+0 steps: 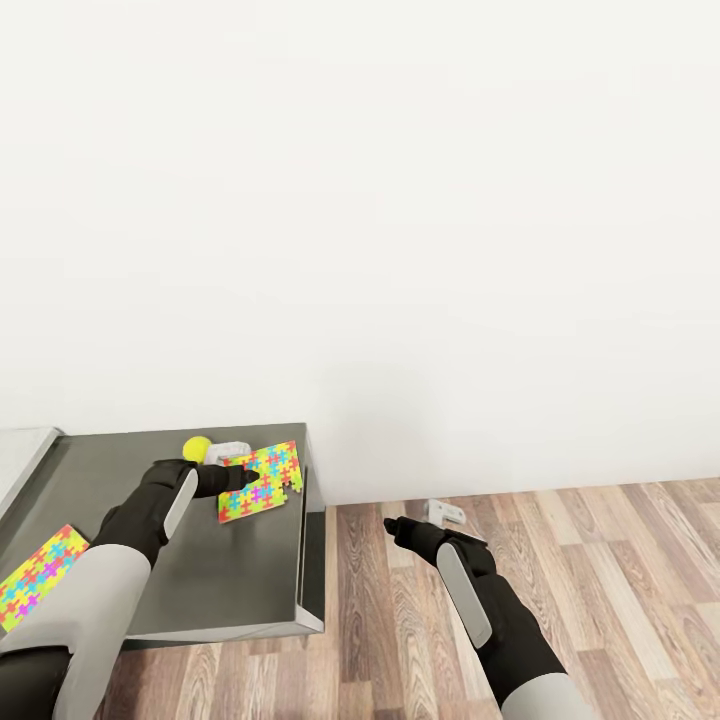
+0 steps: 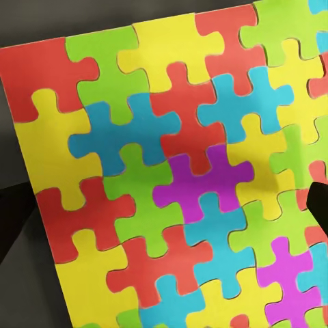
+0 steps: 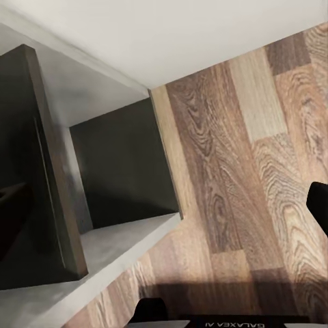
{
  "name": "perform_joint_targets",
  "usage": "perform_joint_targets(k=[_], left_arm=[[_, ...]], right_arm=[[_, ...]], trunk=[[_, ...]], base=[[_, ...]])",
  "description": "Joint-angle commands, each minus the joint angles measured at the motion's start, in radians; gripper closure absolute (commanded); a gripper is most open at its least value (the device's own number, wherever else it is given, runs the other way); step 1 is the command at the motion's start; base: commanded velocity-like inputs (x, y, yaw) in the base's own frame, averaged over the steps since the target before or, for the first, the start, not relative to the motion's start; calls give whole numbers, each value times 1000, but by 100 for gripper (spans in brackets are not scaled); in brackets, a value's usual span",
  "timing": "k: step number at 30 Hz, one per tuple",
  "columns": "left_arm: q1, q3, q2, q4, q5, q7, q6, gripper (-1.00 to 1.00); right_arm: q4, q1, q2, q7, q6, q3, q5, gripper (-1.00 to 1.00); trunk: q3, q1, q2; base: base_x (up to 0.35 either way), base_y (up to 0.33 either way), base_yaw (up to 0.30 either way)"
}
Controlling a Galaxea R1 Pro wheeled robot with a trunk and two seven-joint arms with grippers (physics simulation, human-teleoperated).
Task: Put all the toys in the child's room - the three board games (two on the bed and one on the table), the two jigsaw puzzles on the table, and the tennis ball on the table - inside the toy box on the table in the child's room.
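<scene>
One jigsaw puzzle (image 1: 262,482) lies at the right end of the dark grey table (image 1: 220,580), its corner near the table's edge. My left gripper (image 1: 243,478) hovers close over it, open; the many-coloured sheet (image 2: 171,178) spreads across the left wrist view, with one fingertip (image 2: 318,205) at the picture's edge. A second jigsaw puzzle (image 1: 38,577) rests near the table's front left. The tennis ball (image 1: 197,447) sits just behind my left hand. The light grey toy box (image 1: 22,455) shows at the far left. My right gripper (image 1: 396,526) hangs open over the wood floor, holding nothing.
A small white part of my left gripper shows beside the ball. Another small white piece (image 1: 447,513) is part of my right gripper. The right wrist view looks at the table's end panel (image 3: 41,178) and floor (image 3: 260,150).
</scene>
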Motion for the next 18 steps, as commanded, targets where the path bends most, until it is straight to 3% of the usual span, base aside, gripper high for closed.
perform_joint_targets(k=[1, 18], left_arm=[[0, 1, 0, 0, 4, -2, 7, -100], [0, 2, 0, 0, 6, -44, 5, -100]], right_arm=[[-1, -1, 0, -10, 2, 1, -11, -100], [-3, -1, 0, -1, 3, 1, -11, -100]], trunk=[[-2, 1, -1], [-2, 1, -1]], base=[[0, 0, 0], [0, 0, 0]])
